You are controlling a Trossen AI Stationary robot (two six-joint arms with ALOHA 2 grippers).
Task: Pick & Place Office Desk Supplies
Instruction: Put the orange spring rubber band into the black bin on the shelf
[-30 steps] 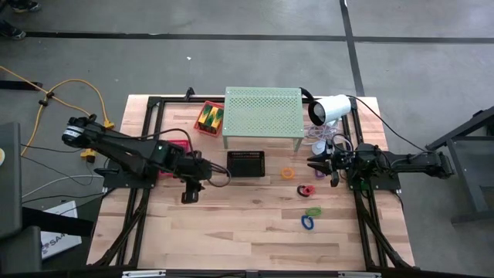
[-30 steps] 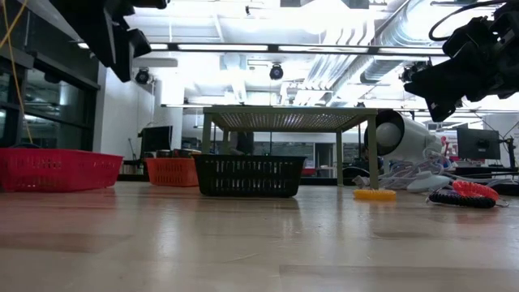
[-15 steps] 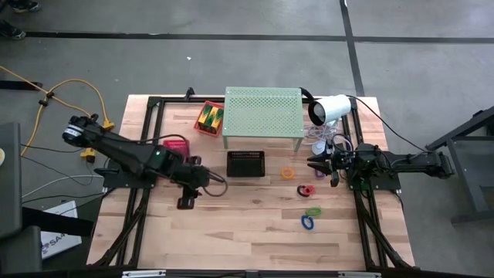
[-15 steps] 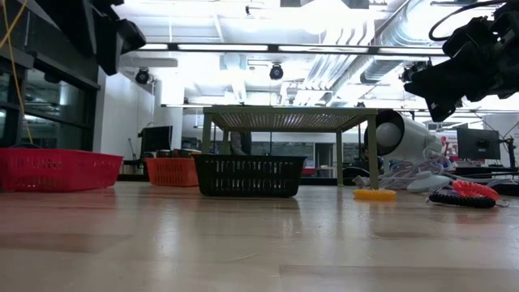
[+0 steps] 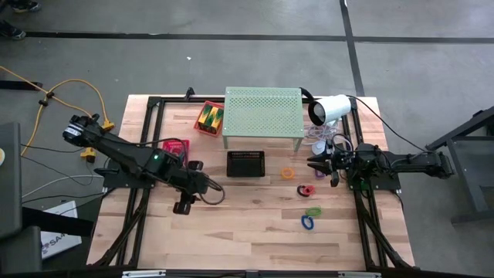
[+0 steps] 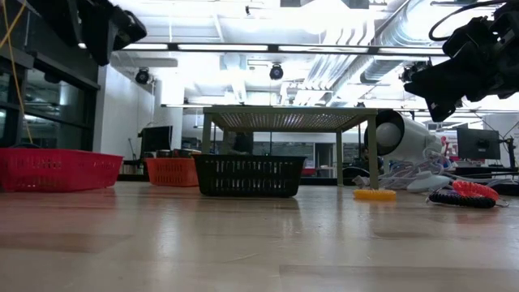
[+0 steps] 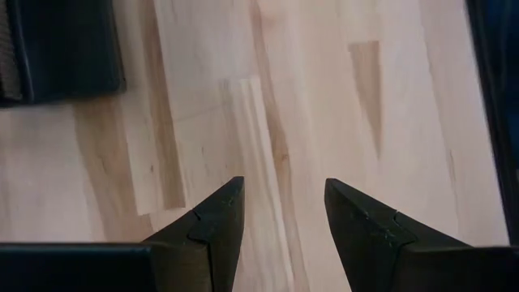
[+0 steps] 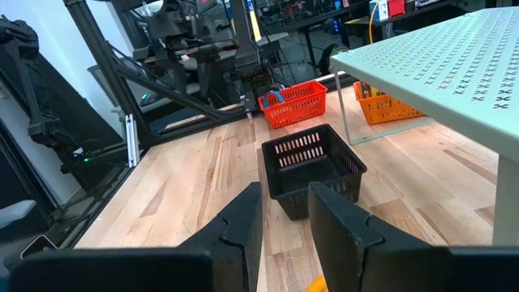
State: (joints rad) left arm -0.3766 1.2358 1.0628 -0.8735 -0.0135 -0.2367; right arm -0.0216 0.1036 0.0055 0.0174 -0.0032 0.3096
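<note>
Office desk supplies: 6 small coiled loops, 1 each orange (image 5: 288,173), red (image 5: 306,190), black, purple, green (image 5: 313,211) and blue (image 5: 307,223), lie right of the black mesh basket (image 5: 246,164). Left gripper (image 5: 184,207), jaws moderately apart and empty, hovers over bare wood; it has moved nearer and leftward since earlier. Right gripper (image 5: 312,164), jaws narrowly apart and empty, is unchanged near the loops.

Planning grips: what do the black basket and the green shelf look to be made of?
Black basket: seemingly moulded plastic, matt, with slotted walls. Pale-green shelf: probably painted sheet metal, given its thin flat top with regular perforations and slim legs; plastic can't be excluded.
</note>
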